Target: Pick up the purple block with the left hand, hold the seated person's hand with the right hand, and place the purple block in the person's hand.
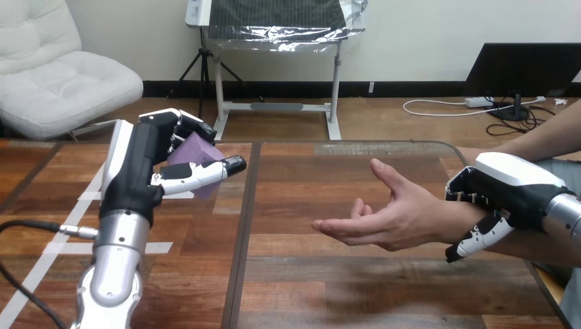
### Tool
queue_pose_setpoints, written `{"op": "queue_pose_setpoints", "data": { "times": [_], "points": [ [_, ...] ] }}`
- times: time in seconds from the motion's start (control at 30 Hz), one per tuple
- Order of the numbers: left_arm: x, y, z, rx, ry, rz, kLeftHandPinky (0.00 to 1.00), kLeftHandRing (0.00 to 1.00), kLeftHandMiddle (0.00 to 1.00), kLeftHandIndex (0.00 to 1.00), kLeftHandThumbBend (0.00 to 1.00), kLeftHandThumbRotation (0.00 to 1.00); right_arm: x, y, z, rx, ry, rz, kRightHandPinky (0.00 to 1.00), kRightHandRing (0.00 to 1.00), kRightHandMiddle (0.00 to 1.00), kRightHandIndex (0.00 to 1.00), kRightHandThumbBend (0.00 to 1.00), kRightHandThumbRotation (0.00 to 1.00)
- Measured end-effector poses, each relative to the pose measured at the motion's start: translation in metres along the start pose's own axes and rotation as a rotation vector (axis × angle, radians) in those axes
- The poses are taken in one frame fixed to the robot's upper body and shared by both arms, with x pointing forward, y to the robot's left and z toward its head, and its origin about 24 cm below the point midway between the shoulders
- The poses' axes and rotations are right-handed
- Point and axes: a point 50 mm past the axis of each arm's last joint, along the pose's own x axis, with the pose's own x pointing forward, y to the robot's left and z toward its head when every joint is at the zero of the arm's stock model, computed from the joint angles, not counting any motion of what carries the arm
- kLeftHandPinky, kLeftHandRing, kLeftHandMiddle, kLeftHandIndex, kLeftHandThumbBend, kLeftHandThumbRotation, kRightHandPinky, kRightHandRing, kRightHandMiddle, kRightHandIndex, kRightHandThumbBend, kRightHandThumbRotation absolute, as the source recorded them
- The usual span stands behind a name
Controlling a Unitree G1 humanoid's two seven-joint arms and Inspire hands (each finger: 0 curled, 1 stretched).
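My left hand is raised above the table's left part, its fingers and thumb curled round the purple block, which shows between them. The person's hand reaches in from the right, thumb up and open, hovering over the table's middle right. My right hand sits at the person's wrist, with its fingers curled over the top and its thumb under it. A wide gap of table lies between the block and the open palm.
The wooden table has a dark seam running down its middle and white tape marks at the left. The person's forearm comes in from the upper right.
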Motion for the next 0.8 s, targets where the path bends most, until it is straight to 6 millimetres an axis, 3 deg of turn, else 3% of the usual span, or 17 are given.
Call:
{"op": "queue_pose_setpoints", "data": {
  "times": [0.8],
  "points": [
    [0.020, -0.017, -0.012, -0.014, 0.031, -0.067, 0.38, 0.42, 0.44, 0.42, 0.74, 0.00, 0.000, -0.005, 0.005, 0.018, -0.035, -0.021, 0.30, 0.34, 0.40, 0.43, 0.79, 0.15]
  ]
}}
